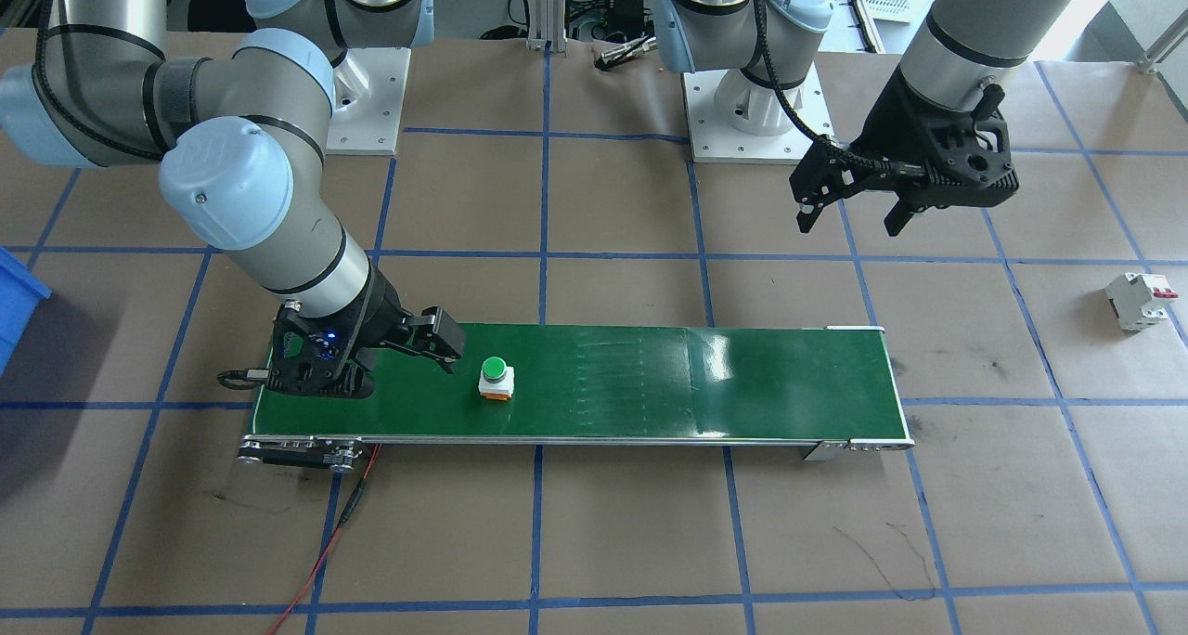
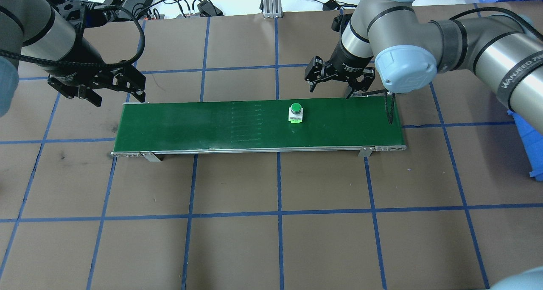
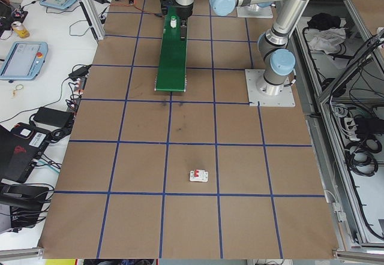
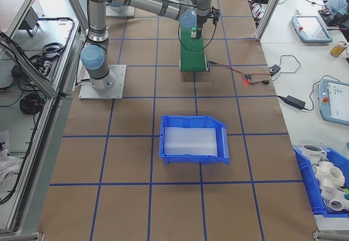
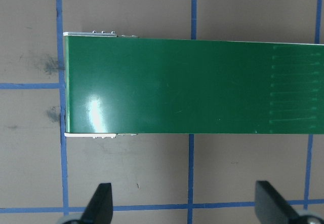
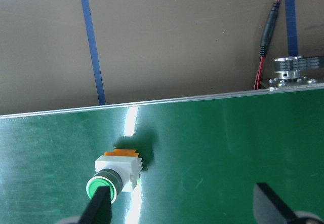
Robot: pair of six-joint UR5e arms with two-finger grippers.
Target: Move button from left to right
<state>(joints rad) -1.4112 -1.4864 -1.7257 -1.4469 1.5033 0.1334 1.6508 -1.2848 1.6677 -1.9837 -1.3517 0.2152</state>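
The right gripper (image 2: 337, 83), spread wide and empty, hangs just beside the upright button (image 2: 296, 112) (green cap up).

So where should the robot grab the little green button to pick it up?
Probably by the white boxy body of the button, just under the round green cap, coming down from above. It stands upright on the green conveyor belt, and its flat sides suit the open right gripper better than the round cap would.
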